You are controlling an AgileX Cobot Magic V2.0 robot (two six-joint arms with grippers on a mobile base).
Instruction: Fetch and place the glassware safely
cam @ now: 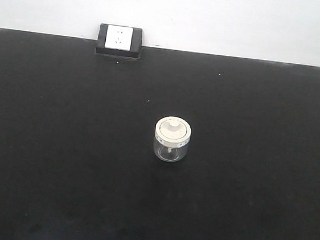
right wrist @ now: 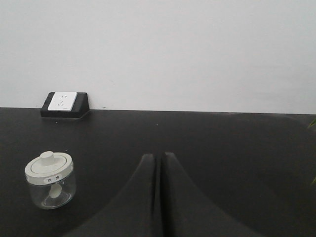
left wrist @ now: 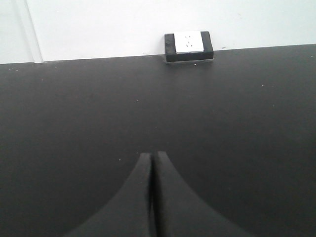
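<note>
The small clear glass jar (cam: 172,139) with a cream-white knobbed lid stands upright near the middle of the black table (cam: 60,144). It also shows in the right wrist view (right wrist: 50,179), at the lower left, with a small label on the lid's rim. My right gripper (right wrist: 158,155) is shut and empty, to the right of the jar and apart from it. My left gripper (left wrist: 152,154) is shut and empty over bare black tabletop; the jar is out of its view. Neither gripper shows in the front view.
A black block with a white wall socket (cam: 119,40) sits at the table's far edge against the white wall; it also shows in the left wrist view (left wrist: 188,45) and the right wrist view (right wrist: 64,103). A bit of green shows at the right edge (right wrist: 312,122).
</note>
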